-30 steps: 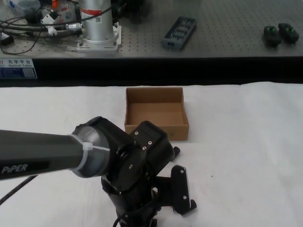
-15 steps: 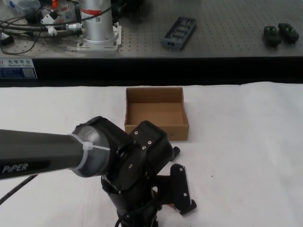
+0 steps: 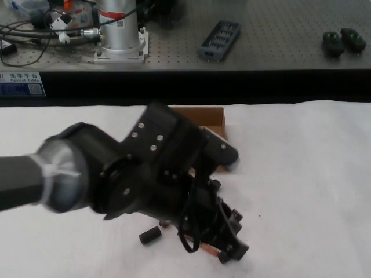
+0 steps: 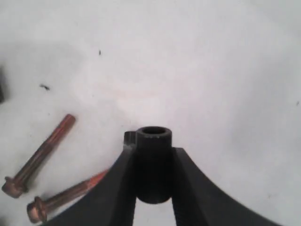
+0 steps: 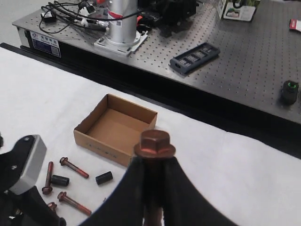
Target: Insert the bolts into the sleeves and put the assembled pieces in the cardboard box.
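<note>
While the left gripper (image 4: 153, 149) is clamping a black sleeve (image 4: 154, 169) between its two fingers, the sleeve's open bore is facing away from the wrist, over the white cloth (image 4: 211, 70). Two copper bolts (image 4: 40, 155) are lying loose on the cloth to one side of it, near each other and not touching the sleeve.

The right gripper (image 5: 153, 165) is squeezing a held bolt (image 5: 154, 143) by the shank, with the flanged hex head sticking out past the fingertips, up in the air above the cloth. The cardboard box (image 5: 101, 145) is sitting open-topped on the cloth beyond it. Beside the box's near wall, three more bolts (image 5: 74, 167) and two loose sleeves (image 5: 104, 177) are lying scattered; one of those sleeves is just beside a bolt.

In the high view an arm (image 3: 133, 174) is crossing in front of the box, covering most of it, and a loose sleeve is lying on the cloth near that arm's wrist. The perforated bench (image 5: 244, 70) is running along behind the cloth.
</note>
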{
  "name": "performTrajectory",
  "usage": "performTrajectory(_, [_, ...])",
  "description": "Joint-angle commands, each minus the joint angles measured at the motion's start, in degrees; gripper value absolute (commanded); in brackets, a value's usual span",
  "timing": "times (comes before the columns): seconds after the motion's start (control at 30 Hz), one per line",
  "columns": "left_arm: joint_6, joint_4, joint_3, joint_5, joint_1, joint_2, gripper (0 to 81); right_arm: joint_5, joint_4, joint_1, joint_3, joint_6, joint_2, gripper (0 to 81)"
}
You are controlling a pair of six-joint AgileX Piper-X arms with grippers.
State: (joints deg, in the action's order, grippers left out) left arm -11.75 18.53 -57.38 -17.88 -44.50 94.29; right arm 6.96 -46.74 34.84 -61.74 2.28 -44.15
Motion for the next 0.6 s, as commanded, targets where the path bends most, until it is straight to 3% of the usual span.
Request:
performTrajectory(0.0, [14.1,-13.7,6.0,-2.1,0.3,-8.9,0.6,-1.2,3.9,0.1,1.2,1.5,0.4,3.4])
performTrajectory(0.2, [19.7,-25.8,15.9,-0.4,0.3,-18.2,0.6,-12.5,19.7,0.1,13.5,1.5,2.7,3.4])
performTrajectory(0.4, [24.4,-38.9,24.0,1.0,0.3,-27.3,0.6,-29.8,40.0,0.1,25.2,0.7,2.7,3.4])
performTrajectory(0.57, [28.2,-45.3,29.5,3.4,0.3,-32.5,0.6,-36.0,52.7,0.1,31.6,-4.3,2.7,3.4])
